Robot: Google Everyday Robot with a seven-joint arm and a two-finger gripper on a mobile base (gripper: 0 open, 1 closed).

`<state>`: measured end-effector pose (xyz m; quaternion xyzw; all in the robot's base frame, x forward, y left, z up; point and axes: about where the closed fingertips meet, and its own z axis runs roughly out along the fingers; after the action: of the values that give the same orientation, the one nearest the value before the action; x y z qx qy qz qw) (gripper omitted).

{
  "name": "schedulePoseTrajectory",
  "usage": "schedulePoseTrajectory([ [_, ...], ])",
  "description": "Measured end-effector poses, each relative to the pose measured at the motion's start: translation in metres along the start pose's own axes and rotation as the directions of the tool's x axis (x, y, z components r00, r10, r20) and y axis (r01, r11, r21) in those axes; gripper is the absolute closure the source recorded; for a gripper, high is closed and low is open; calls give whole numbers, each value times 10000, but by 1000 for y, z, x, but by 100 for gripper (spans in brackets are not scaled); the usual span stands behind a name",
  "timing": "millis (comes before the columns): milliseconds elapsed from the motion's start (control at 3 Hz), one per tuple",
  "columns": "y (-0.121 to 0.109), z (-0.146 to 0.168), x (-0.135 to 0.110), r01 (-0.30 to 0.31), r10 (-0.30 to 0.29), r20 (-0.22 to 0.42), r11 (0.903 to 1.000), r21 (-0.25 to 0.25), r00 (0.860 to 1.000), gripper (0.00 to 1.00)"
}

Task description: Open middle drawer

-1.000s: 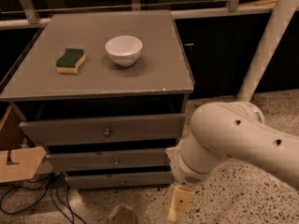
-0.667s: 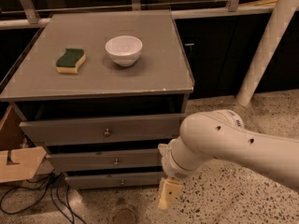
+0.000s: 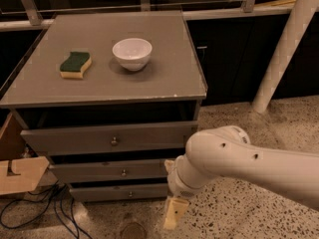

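The grey cabinet (image 3: 99, 83) has three drawers in its front. The middle drawer (image 3: 89, 173) is a shallow grey panel with a small round knob (image 3: 123, 173) at its centre. It lies between the taller top drawer (image 3: 70, 142) and the slim bottom drawer (image 3: 99, 193). All three fronts stand out slightly from the frame. My gripper (image 3: 173, 214) hangs low near the floor, just right of the bottom drawer's right end and below the middle drawer. It holds nothing that shows. My white arm (image 3: 239, 163) covers the right ends of the two lower drawers.
A green-and-yellow sponge (image 3: 75, 64) and a white bowl (image 3: 132, 53) sit on the cabinet top. A white slanted pillar (image 3: 284, 54) stands at the right. A wooden piece (image 3: 17, 176) and dark cables (image 3: 35, 208) lie at the lower left on the speckled floor.
My arm and gripper have moved left, from right of the cabinet to just beside the lower drawers' right end. The drawers, sponge and bowl have not moved.
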<state>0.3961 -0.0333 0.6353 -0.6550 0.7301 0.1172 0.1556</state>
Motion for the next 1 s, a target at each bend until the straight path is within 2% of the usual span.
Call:
schedulePoseTrajectory([
  [333, -3, 57, -8, 45, -42, 317, 9999, -105, 9995, 0],
  [667, -1, 64, -7, 64, -55, 378, 9997, -235, 9993, 0],
  [1000, -17, 90, -11, 95, -92, 511, 9999, -71, 9987, 0],
])
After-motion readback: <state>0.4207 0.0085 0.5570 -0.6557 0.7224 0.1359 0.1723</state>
